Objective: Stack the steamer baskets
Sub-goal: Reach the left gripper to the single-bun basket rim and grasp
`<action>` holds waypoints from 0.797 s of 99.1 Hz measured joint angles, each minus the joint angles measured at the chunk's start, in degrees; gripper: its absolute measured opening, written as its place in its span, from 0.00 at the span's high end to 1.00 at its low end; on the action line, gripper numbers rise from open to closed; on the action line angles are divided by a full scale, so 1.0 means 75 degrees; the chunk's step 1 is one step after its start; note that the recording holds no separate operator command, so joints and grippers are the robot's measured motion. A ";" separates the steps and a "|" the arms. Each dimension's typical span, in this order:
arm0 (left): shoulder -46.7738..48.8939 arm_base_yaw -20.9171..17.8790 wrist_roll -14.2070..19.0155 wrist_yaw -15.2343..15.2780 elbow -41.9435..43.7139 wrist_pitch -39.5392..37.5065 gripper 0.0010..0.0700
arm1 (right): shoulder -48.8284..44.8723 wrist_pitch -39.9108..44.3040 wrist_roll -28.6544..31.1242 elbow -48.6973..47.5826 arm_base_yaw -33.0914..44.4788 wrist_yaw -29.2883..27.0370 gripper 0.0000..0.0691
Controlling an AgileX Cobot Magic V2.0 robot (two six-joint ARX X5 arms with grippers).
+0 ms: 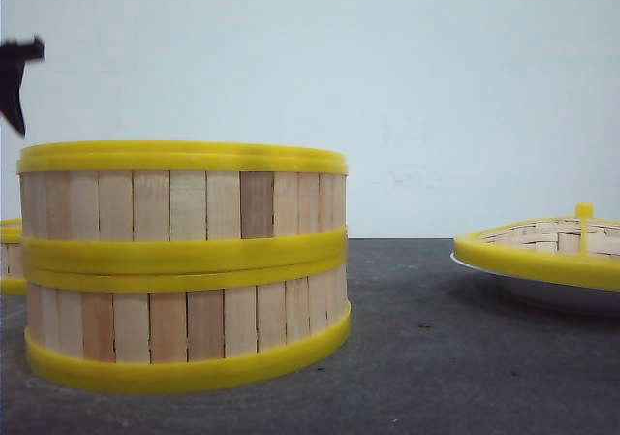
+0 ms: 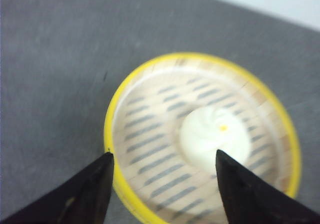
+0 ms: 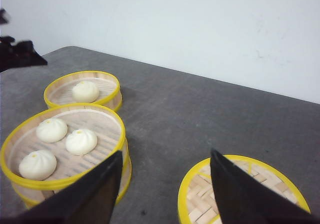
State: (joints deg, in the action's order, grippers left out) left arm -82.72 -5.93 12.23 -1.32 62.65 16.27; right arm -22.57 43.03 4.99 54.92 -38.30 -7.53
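Observation:
Two steamer baskets stand stacked, the upper one (image 1: 184,198) on the lower one (image 1: 184,324). The top basket (image 3: 62,149) holds three white buns. A third steamer basket (image 2: 150,129) sits alone on the table with one bun (image 2: 215,136) in it; it shows at the far left edge (image 1: 8,256) and behind the stack (image 3: 82,92). My left gripper (image 2: 162,156) hangs open above this single basket, one finger over its near rim, the other over the bun. My right gripper (image 3: 165,154) is open and empty, above the table between the stack and the lid.
A woven domed lid (image 1: 542,251) with a yellow rim and knob rests on a white plate (image 1: 552,295) at the right, also seen as the lid (image 3: 200,204) under my right fingers. Dark grey table (image 3: 200,114), pale wall behind. The left arm (image 1: 15,81) shows high at the left.

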 joint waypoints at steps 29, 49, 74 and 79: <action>-0.1026 -0.0154 0.0003 0.0603 0.0012 -0.0006 0.45 | 0.0000 0.0000 0.0172 0.0000 0.0000 0.0000 0.51; -0.1425 -0.0256 0.0000 0.0606 0.0012 -0.0192 0.45 | 0.0000 0.0000 0.0195 0.0000 0.0000 -0.0003 0.51; -0.1816 -0.0291 0.0003 0.0603 0.0026 -0.0259 0.45 | 0.0000 0.0000 0.0195 0.0000 0.0000 -0.0149 0.51; -0.1871 -0.0291 0.0003 0.0606 0.0026 -0.0277 0.45 | 0.0000 0.0000 0.0195 0.0000 0.0000 -0.0201 0.51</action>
State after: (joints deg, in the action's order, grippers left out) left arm -96.75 -8.12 12.25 3.22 62.85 14.20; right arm -22.57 43.03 6.46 54.92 -38.30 -9.04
